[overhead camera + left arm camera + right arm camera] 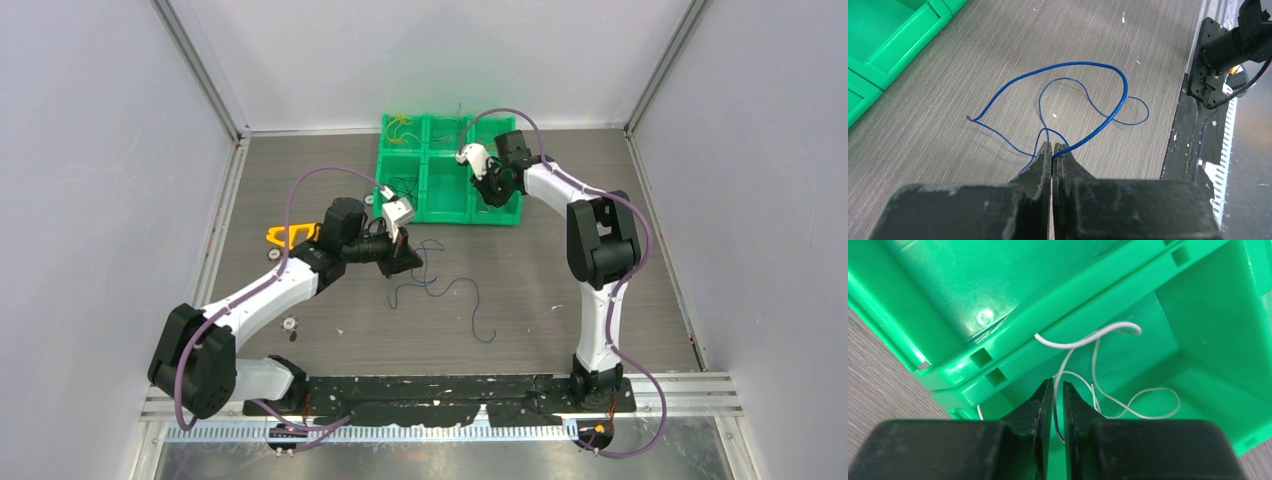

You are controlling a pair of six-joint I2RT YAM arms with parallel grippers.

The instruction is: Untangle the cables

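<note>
A blue cable (1088, 63) lies in loose loops on the grey table, and my left gripper (1053, 145) is shut on one end of it. From above, the left gripper (405, 262) sits just left of the blue cable (455, 283), in front of the green bins (445, 218). My right gripper (490, 195) reaches into the front right bin. Its jaws (1058, 382) stand a narrow slit apart, and a white cable (1108, 329) runs loosely through the gap. That cable drapes over the bin wall (1198, 315) and coils on the bin floor.
Other compartments hold yellowish wires (400, 125) and dark wires (405, 185). A yellow object (285, 236) and small round parts (290, 323) lie left of the left arm. The black base plate (450, 385) runs along the near edge. Grey walls enclose the table.
</note>
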